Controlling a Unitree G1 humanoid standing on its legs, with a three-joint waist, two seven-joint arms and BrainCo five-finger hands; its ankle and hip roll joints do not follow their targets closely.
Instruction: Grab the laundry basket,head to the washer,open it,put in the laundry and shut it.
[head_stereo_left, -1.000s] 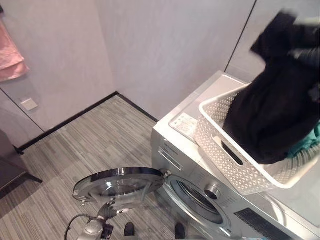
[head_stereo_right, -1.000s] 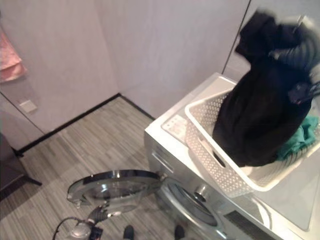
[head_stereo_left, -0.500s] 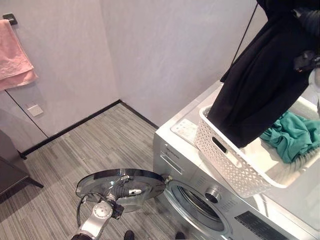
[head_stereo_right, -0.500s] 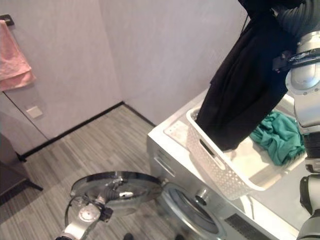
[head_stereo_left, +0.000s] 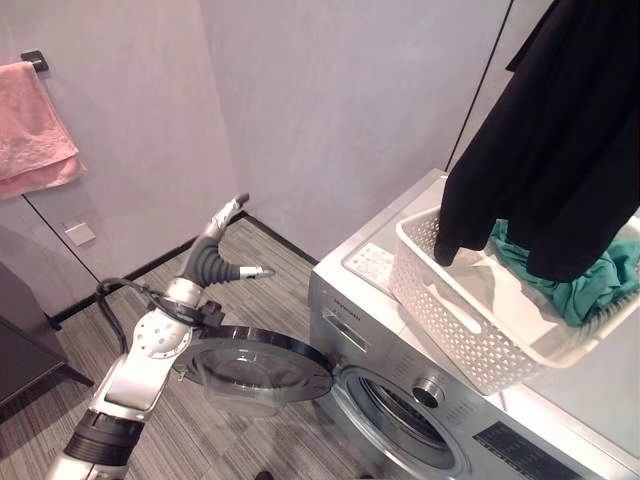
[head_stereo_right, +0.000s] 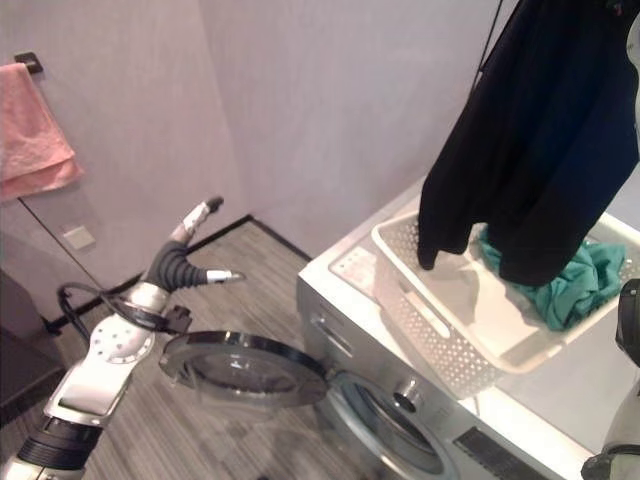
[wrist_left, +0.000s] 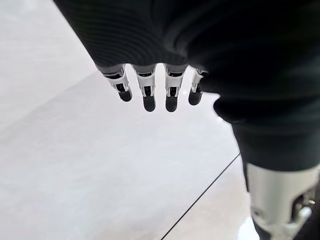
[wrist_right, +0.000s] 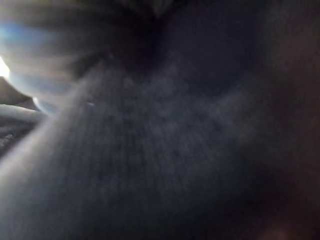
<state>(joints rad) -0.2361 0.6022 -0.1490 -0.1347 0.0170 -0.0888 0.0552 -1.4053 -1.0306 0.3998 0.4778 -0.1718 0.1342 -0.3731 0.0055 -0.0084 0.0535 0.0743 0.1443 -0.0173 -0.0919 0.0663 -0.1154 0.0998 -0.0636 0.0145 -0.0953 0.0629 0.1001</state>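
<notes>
A white perforated laundry basket (head_stereo_left: 445, 305) stands on top of the silver washer (head_stereo_left: 395, 345). The washer's round door (head_stereo_left: 262, 362) is swung wide open to the left. A black garment (head_stereo_left: 560, 140) hangs from above the view's upper right, its lower end dangling over the basket. Teal laundry (head_stereo_left: 600, 285) lies inside the basket. In the right wrist view black cloth (wrist_right: 175, 150) sits right against the camera. My left hand (head_stereo_left: 212, 258) is raised above the open door, open, its fingers (wrist_left: 145, 95) straight and holding nothing.
A pink towel (head_stereo_left: 35, 125) hangs on the left wall above a wall socket (head_stereo_left: 78, 233). A dark piece of furniture (head_stereo_left: 20, 350) stands at the lower left. Striped grey floor (head_stereo_left: 270, 270) runs between the washer and the walls.
The black garment has gone up and out of the basket, uncovering the teal laundry. My left arm has risen from beside to above the open door. The camera has shifted a little.
</notes>
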